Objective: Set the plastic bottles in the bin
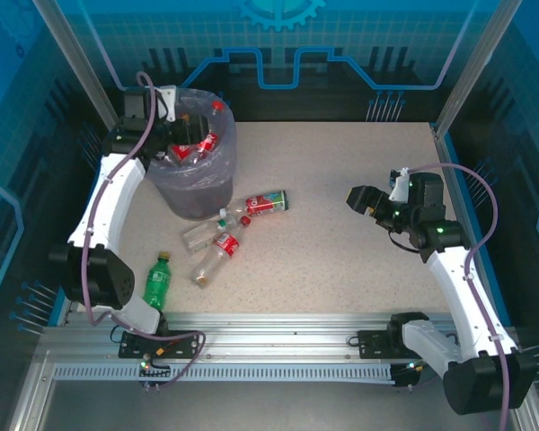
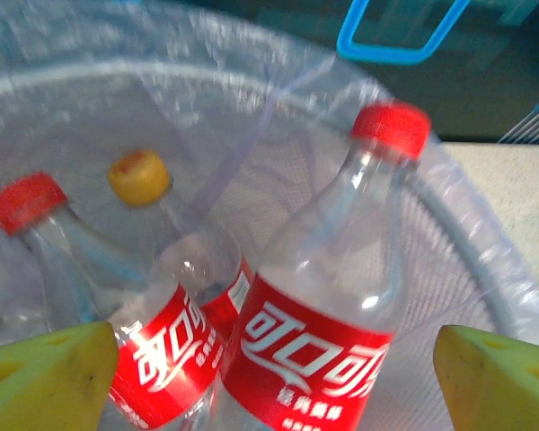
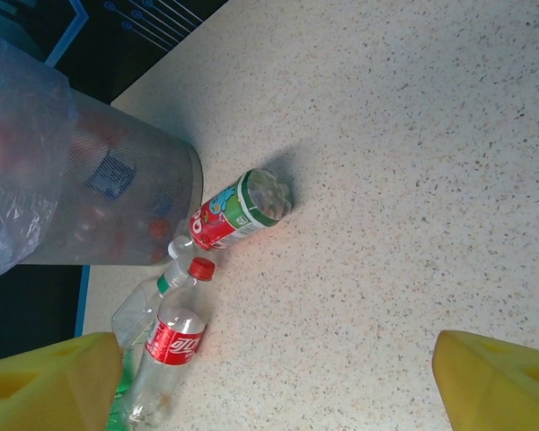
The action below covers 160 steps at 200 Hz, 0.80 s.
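Hovering over the bin point(image 1: 202, 193), left gripper point(image 2: 271, 377) splayed above bottles point(image 2: 341, 296).

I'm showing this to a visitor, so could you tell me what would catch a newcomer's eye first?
The bin at far left holds red-labelled bottles, with the left hand open above them. More bottles lie on the table beside it, a green one nearer the front.

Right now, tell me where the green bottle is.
In the top view the green bottle lies near the front left corner of the table, beside the left arm, left of the red-capped bottle.
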Each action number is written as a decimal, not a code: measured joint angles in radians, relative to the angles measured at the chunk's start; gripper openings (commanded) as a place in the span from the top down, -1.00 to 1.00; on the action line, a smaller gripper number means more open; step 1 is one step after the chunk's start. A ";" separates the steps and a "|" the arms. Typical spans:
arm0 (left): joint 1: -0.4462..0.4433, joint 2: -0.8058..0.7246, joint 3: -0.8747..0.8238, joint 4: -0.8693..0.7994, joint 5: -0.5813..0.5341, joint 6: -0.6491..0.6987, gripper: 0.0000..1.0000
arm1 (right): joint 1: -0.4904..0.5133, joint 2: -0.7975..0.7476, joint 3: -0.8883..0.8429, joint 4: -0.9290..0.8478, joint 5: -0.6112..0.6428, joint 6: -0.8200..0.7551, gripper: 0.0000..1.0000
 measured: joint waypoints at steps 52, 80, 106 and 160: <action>0.009 0.134 0.160 -0.008 0.032 -0.007 -0.33 | 0.000 0.000 -0.007 0.000 -0.003 0.000 -0.81; -0.002 0.198 0.158 -0.030 0.073 -0.007 -0.29 | 0.000 -0.002 -0.027 0.007 -0.003 0.000 -0.80; -0.008 0.169 0.102 -0.011 0.078 -0.004 -0.19 | 0.000 -0.002 -0.043 0.003 -0.002 0.000 -0.81; -0.007 0.044 -0.098 0.088 0.076 -0.007 -0.12 | 0.000 -0.001 -0.053 0.007 -0.003 0.000 -0.81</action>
